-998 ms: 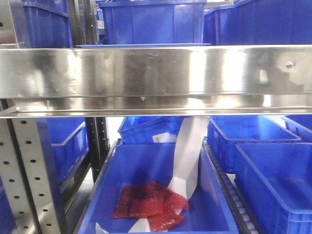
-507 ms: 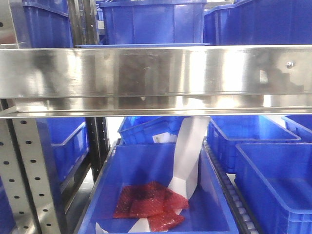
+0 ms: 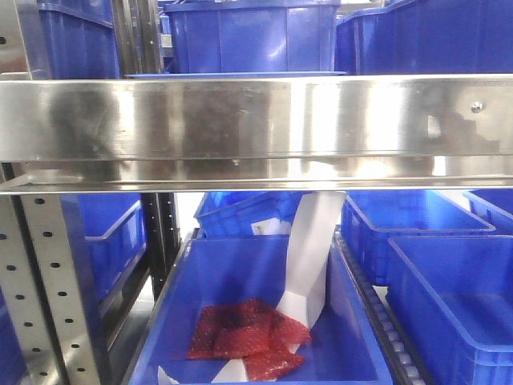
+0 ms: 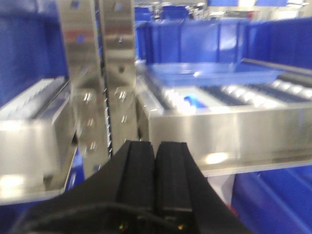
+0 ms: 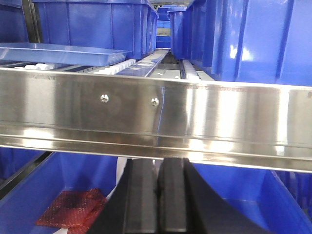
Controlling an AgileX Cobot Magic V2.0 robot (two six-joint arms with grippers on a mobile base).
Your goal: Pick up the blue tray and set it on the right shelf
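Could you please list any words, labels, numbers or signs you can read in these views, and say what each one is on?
No text can be read in any view.
The white label on a dark-blue bin behind the beam carries dark marks, too small and blurred to read.
The white paper strip in the lower bin looks blank.
The blue tray shows no markings.

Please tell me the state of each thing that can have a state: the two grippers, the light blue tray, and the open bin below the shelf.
Left gripper: shut, holding nothing.
Right gripper: shut, holding nothing.
Shallow light blue plastic tray: lying flat on the shelf rollers, not gripped.
Deep dark-blue plastic bin: open, containing red bubble wrap and white paper strip.
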